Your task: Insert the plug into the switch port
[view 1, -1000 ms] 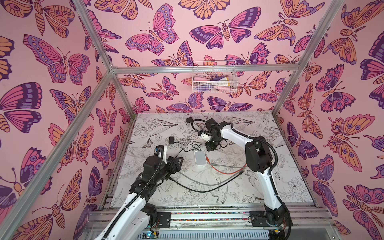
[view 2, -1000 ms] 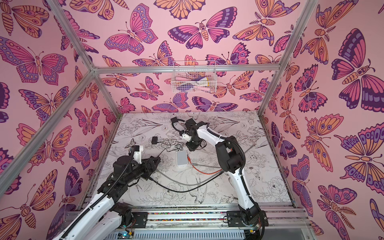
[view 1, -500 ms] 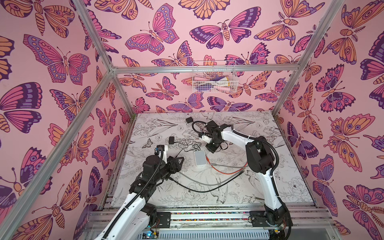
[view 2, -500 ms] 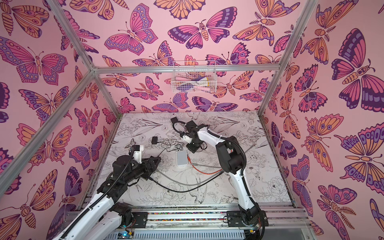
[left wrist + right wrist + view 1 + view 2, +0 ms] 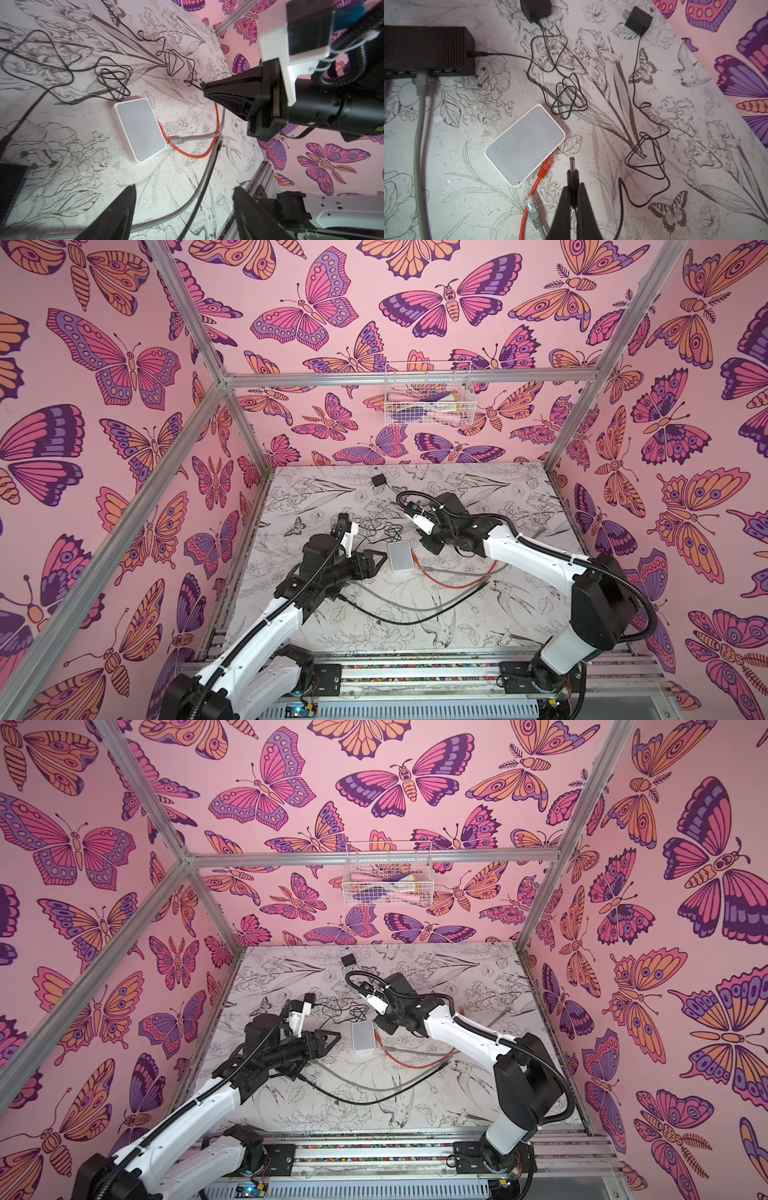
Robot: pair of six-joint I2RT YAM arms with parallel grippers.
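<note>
Inventory of your tabletop [image 5: 515, 497]:

- Right claw [image 5: 573, 188]: closed on a black barrel plug [image 5: 572, 176]. The metal tip sticks out past the fingertips, and the plug's thin black lead [image 5: 652, 145] trails off in loose loops.
- Barrel plug, position: held just beside the white switch [image 5: 525, 143], near the edge where the cables go in. It is not touching the switch.
- White switch: lies flat mid-tabletop and shows in both top views [image 5: 400, 556] [image 5: 363, 1036].
- Orange Ethernet cable [image 5: 544, 168]: its connector is seated in the white switch's edge.
- Grey Ethernet connector [image 5: 532, 209]: lies loose on the tabletop beside the orange cable.
- Left claw [image 5: 182, 207]: jaws spread wide and holding nothing. It sits on the other side of the white switch from your right claw, pointing at the switch.
- Black switch [image 5: 425, 49]: has a grey cable [image 5: 421, 87] in one front port and a black power lead [image 5: 477, 54] in its side.
- Two black power adapters [image 5: 535, 8] [image 5: 638, 20]: lie toward the back of the tabletop.
- Wire basket [image 5: 428, 402]: hangs on the rear wall.
</note>
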